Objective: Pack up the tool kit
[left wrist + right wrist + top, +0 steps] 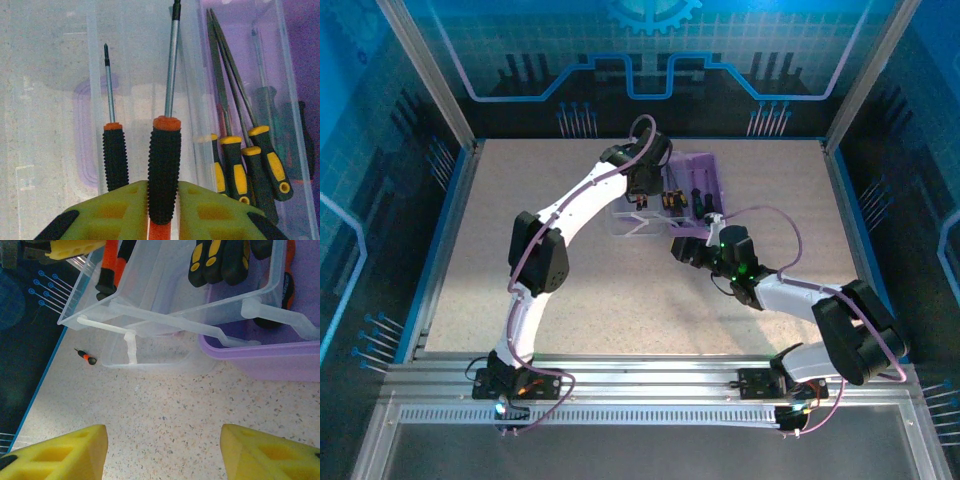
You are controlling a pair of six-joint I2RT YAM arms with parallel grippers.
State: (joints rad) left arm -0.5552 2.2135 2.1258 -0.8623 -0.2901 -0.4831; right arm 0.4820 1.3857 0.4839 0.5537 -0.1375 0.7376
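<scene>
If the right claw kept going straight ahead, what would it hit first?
Probably the open right gripper meets the clear lid first, then the purple case; depth is unclear.

Speckled tabletop (620,300); blue circuit-pattern walls (380,200); aluminium rail (650,380) along near edge.

The tabletop (520,200) is a pale speckled surface bordered by a blue edge strip (438,240). Locate the tool kit (695,190), which rests directly on the tabletop ahead of the right gripper (162,445). Its purple base (260,360) sits ahead and to the right of the gripper. Its clear lid (150,360) is swung open and touches the tabletop straight ahead. Note a small orange-and-black piece (86,357) lying loose on the tabletop, ahead and to the left of the gripper, just beside the lid's corner and near the edge strip. Its type cannot be determined. Speckled tabletop shows between the gripper's fingers.
</scene>
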